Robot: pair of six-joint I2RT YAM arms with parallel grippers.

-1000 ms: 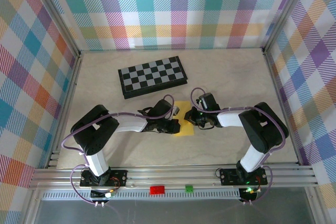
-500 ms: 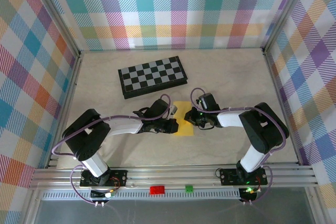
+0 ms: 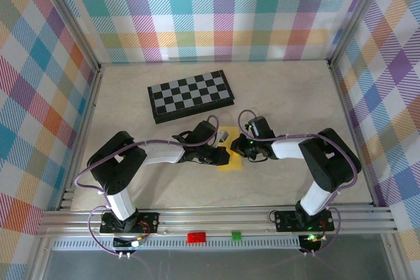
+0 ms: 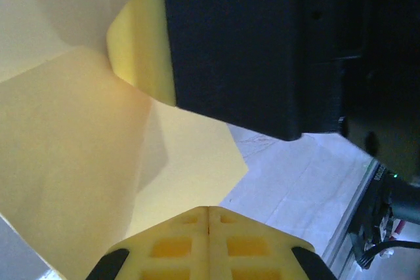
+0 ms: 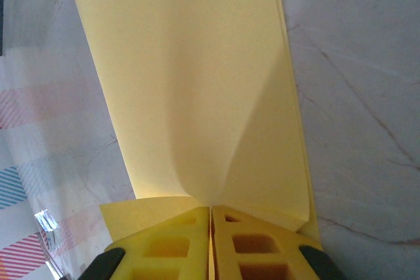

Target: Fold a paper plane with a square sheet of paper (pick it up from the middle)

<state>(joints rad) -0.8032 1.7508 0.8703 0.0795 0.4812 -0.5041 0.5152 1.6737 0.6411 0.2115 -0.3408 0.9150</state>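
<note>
Okay, left claw [image 3: 222, 156] is sitting low on the table [image 3: 295, 96], tips pressed together, right at the left edge of the sheet [image 3: 231, 162]. Over the last second its elbow is swinging out and coming back. The tips are ending up a touch further right, onto the paper. Its wrist view is showing the pads [image 4: 197, 224] closed, with yellow paper lying just ahead and a flap lifting to their left. Whether paper is caught in the seam, cannot tell. Board [image 3: 190, 95] is lying well beyond this claw, off to its left, not involved.

Sheet is lying between the two claws, touching both, hardly shifting over that second.

Right claw [image 3: 241, 149] is staying put just right of the sheet, jaws squeezed together and pinching the sheet's near edge. Paper is curling up into the seam between its pads [image 5: 190, 260], with a soft ridge running away from the tips.

Judging: right is anchoring while left is working a fold on its side. Left's small nudge is looking like pressing or re-gripping, not a finished crease. No dart shape is forming yet, so the task is looking early. Thin paper is risking a buckle if left is pushing against the pinch.
</note>
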